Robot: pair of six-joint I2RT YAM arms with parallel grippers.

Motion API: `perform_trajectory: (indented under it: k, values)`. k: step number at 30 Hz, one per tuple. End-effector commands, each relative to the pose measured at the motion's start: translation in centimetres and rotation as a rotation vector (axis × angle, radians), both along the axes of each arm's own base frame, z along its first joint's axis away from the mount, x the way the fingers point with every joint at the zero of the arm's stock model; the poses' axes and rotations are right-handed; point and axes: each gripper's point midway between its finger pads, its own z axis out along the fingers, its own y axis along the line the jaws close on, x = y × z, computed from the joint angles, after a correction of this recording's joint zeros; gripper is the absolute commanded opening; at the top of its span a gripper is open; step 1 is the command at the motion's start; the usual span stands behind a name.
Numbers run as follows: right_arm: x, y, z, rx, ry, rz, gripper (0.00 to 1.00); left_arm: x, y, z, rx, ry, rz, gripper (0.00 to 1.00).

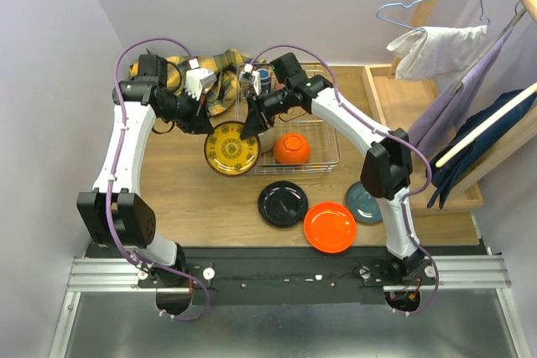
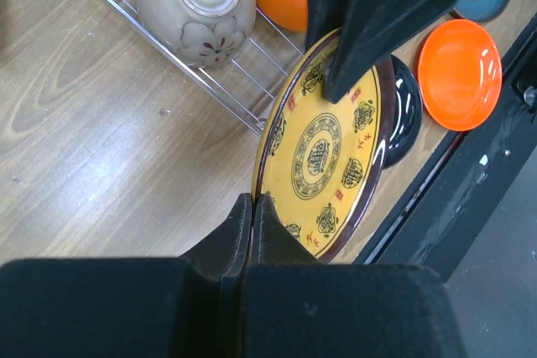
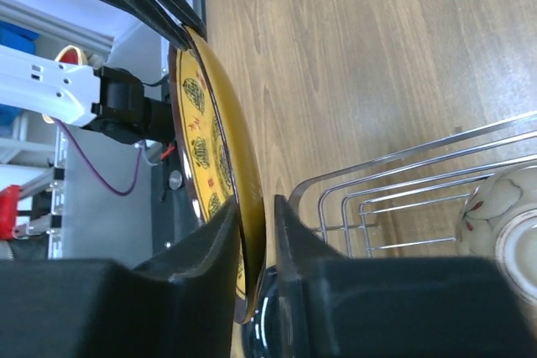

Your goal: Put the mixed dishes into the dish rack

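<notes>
Now pinching the yellow patterned plate (image 1: 231,150).
Squeezed on the far rim by left gripper (image 2: 252,207) and right gripper (image 3: 256,215), both nearly closed; tipped up on edge midway between the tabletop's left and right edges, just beside the dish rack (image 1: 315,170).

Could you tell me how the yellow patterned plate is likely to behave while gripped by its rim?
Probably stiff: no sag in the yellow plate, rim-pinched by the right pincer. Its glossy glaze looks slippery, so it may pivot. It looks ceramic, so knocking the dish rack could chip it.
</notes>
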Motion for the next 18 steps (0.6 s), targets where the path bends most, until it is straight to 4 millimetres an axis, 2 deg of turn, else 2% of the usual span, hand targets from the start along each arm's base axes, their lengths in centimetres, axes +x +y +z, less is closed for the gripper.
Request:
perform_trajectory:
  k: [1, 2, 5, 6, 7, 8, 9, 11, 12, 13, 14, 15, 16, 18]
  values:
    - [0.6, 1.0, 0.5, 0.003, -0.015, -0.023, 0.08, 0.4, -0.5, -0.1, -0.031, -0.003, 0.011, 0.00]
    - [0.6, 1.0, 0.6, 0.001, -0.013, -0.029, 0.03, 0.6, -0.3, -0.3, -0.024, 0.008, 0.037, 0.01]
    - [1.2, 0.6, 0.8, -0.027, -0.042, -0.076, 0.00, 1.9, 0.9, -0.8, 0.040, -0.016, 0.106, 0.22]
    - [1.4, 0.4, 1.2, -0.034, -0.059, -0.095, 0.01, 2.8, 1.2, -0.3, 0.046, -0.050, 0.148, 0.31]
    - [2.3, 0.1, 1.1, -0.068, -0.092, -0.147, 0.01, 3.5, 2.4, -0.4, 0.106, -0.074, 0.210, 0.35]
    - [2.7, -0.2, 0.9, -0.091, -0.107, -0.180, 0.00, 4.1, 3.2, -0.1, 0.135, -0.104, 0.263, 0.40]
    - [3.3, -0.5, 1.0, -0.111, -0.130, -0.219, 0.01, 5.3, 3.8, 2.0, 0.132, -0.207, 0.331, 0.45]
    - [5.7, -2.0, 1.5, -0.185, -0.209, -0.373, 0.00, 5.9, 5.2, 2.9, 0.176, -0.296, 0.401, 0.50]
    - [6.5, -2.6, 1.8, -0.208, -0.236, -0.422, 0.00, 6.5, 5.7, 5.7, 0.159, -0.413, 0.455, 0.54]
    - [8.1, -3.8, 2.4, -0.243, -0.291, -0.514, 0.01, 6.6, 6.0, 6.4, 0.144, -0.442, 0.498, 0.56]
    - [8.9, -4.5, 2.9, -0.258, -0.305, -0.580, 0.01, 6.7, 6.9, 6.2, 0.171, -0.459, 0.552, 0.56]
    - [9.7, -5.1, 3.3, -0.273, -0.330, -0.637, 0.00, 6.8, 7.4, 8.2, 0.152, -0.539, 0.592, 0.56]
    - [11.3, -6.5, 3.6, -0.316, -0.376, -0.739, 0.00, 6.7, 7.6, 7.4, 0.150, -0.533, 0.619, 0.57]
    - [12.7, -8.1, 4.9, -0.339, -0.427, -0.852, 0.00, 6.4, 7.9, 8.5, 0.138, -0.589, 0.646, 0.58]
